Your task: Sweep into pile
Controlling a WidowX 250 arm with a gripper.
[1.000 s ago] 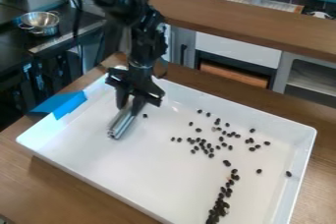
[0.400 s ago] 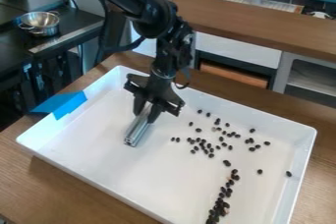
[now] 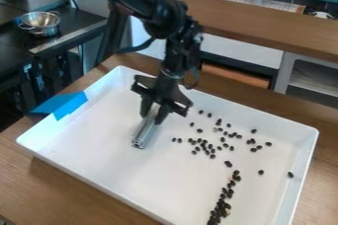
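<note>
Silvery bar [image 3: 145, 131] slants lengthwise toward tray's near rim [image 3: 92, 183].

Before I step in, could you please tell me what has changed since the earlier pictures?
The gripper has moved toward the beans, rightward and a little down in the view, carrying the metal bar with it. Nothing was newly gripped or released. The tray and the scattered dark beans to the right look unchanged.
</note>
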